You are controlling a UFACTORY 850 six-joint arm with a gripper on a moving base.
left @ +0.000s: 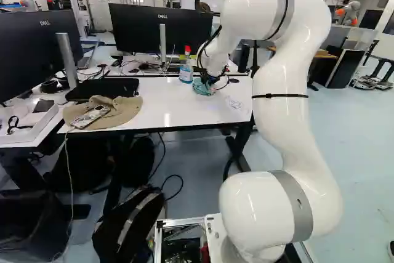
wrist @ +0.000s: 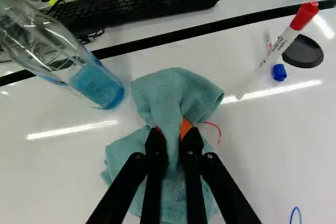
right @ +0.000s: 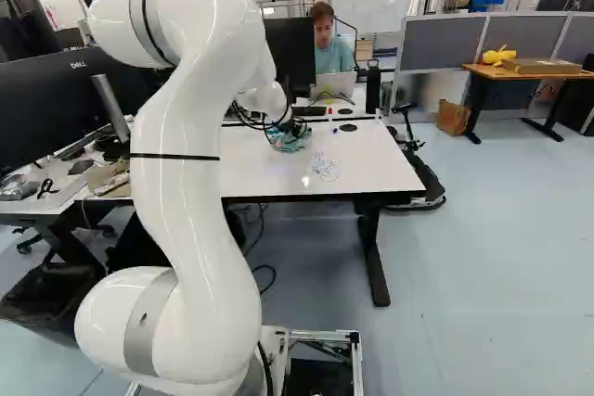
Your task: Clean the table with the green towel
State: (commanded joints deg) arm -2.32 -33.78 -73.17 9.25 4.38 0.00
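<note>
Just beside the bottle [wrist: 97,82], holds the green towel [wrist: 176,90] with the end effector [left: 213,81], closed on a bunched fold. In the wrist view, pinches this fold from two sides, with one orange pad [wrist: 185,128] visible against the cloth. Spreads the rest of the towel around the fingertips, over the surface [left: 184,112], near the bottle but slightly apart from it. From above the bottle's level, reaches down with the white arm [left: 283,103] to this same spot.

Next to the towel, on its side away from the bottle, shows a short curved red line [wrist: 214,127], drawn on the surface. Farther from the bottle, also on that side, shows a blue mark [wrist: 295,216] and, in the right base view, a patch of scribbles [right: 325,167].

Across the towel from the bottle, has a white marker with red cap [wrist: 286,40], a small blue cap [wrist: 279,72] and a round black disc [wrist: 303,53], all near one another. Beyond the bottle, past a dark seam, has a black keyboard [wrist: 142,3]; farther behind the bottle, a black monitor [left: 136,29].

Well apart from the bottle, on its side opposite to the towel, carries a beige hat [left: 120,115] with a white power strip [left: 91,117] on top. Between this hat and the bottle's side of the surface, holds also a flat black case [left: 103,89].
</note>
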